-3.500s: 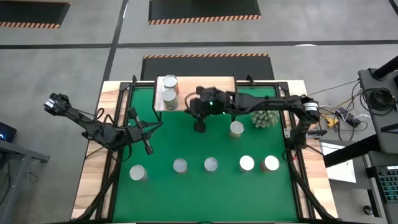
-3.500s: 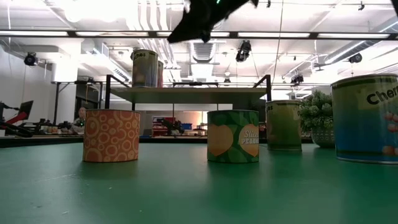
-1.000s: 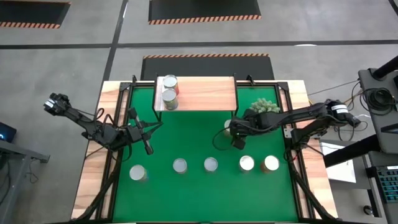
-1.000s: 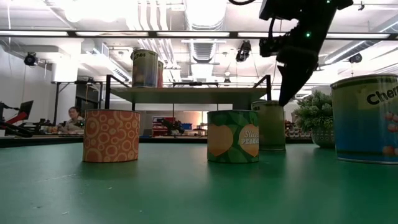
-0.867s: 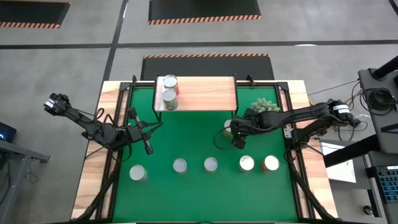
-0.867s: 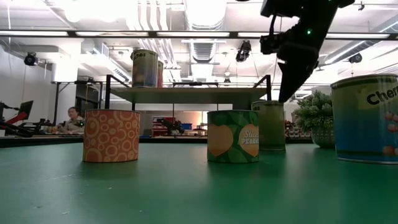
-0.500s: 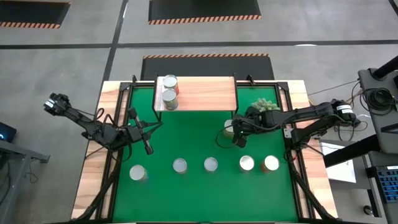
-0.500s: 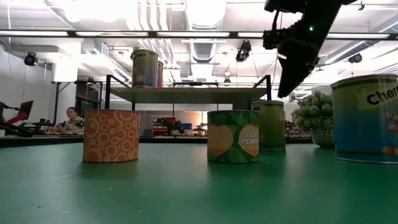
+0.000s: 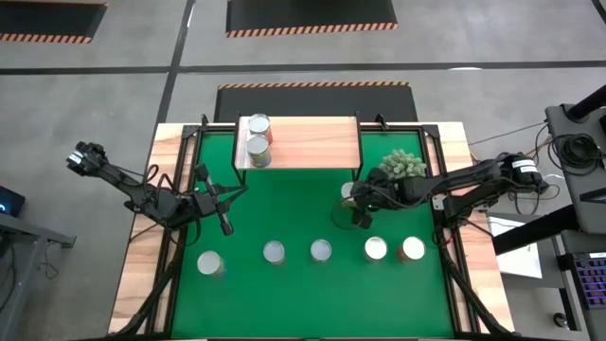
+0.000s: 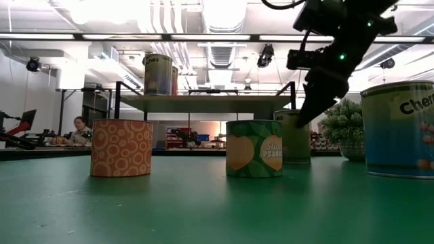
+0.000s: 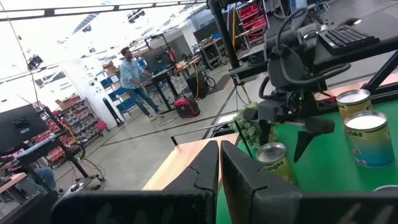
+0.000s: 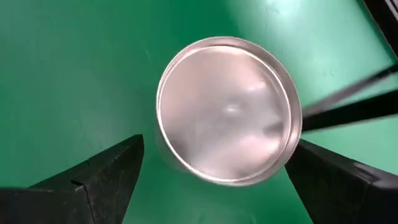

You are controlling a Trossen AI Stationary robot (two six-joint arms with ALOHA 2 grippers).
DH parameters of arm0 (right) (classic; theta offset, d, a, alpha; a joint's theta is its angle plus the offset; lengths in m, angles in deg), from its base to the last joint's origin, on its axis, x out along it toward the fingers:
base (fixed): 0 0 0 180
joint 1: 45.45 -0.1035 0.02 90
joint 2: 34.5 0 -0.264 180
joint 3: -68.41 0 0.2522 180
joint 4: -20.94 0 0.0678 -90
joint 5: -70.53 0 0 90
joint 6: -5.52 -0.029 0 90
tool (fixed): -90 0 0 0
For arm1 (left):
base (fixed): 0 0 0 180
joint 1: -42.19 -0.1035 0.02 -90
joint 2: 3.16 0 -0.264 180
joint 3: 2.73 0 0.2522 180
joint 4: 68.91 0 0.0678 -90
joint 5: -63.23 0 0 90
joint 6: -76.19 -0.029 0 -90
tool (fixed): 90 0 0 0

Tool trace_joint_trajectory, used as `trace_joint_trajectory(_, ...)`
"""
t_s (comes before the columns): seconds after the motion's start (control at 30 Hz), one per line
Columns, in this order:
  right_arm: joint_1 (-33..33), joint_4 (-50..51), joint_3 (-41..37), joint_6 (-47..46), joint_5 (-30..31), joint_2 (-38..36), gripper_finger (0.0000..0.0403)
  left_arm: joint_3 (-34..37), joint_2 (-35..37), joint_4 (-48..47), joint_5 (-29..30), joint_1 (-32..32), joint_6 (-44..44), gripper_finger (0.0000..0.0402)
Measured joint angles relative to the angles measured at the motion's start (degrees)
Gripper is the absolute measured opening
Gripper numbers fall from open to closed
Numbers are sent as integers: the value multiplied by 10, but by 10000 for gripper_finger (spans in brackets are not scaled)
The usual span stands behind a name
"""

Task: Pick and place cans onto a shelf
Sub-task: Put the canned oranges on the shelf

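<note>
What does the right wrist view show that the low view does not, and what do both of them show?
Only the right wrist view shows the shiny silver top of the target can and the right end effector's two open fingers standing wide on either side of it. Only the low view shows the shelf carrying two cans, the orange-patterned can, the heart-label can and a person in the background. Both show the green mat and that same target can.

Rightmost can (image 10: 403, 129) cut by the low view's edge; label of the can (image 12: 228, 137) under the right claw (image 12: 217, 174) hidden
</note>
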State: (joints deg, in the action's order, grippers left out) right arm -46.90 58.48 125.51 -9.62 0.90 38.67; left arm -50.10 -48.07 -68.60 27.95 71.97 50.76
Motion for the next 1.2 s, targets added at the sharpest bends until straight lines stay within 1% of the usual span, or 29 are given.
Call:
trace_joint_trajectory(0.07,0,-34,-10,12,11,0,364,0,0,0,0,0,0,0)
trace_joint_trajectory(0.2,0,-98,-30,22,13,0,364,0,0,0,0,0,0,0)
trace_joint_trajectory(0.4,0,-162,-59,10,22,0,363,0,0,0,0,0,0,0)
trace_joint_trajectory(0.47,0,-185,-69,7,22,0,357,0,0,0,0,0,0,0)
trace_joint_trajectory(0.73,0,-201,-75,-3,22,0,297,0,0,0,0,0,0,0)
trace_joint_trajectory(0.8,0,-202,-75,-3,22,0,293,0,0,0,0,0,0,0)
trace_joint_trajectory(0.9,0,-202,-75,-3,20,0,300,0,0,0,0,0,0,0)
trace_joint_trajectory(0.93,0,-202,-75,-3,15,-1,303,0,0,0,0,0,0,0)
trace_joint_trajectory(1.03,0,-200,-73,-10,-28,-15,306,0,0,0,0,0,0,0)
trace_joint_trajectory(1.2,0,-198,-34,-20,-122,-54,306,0,0,0,0,0,0,0)
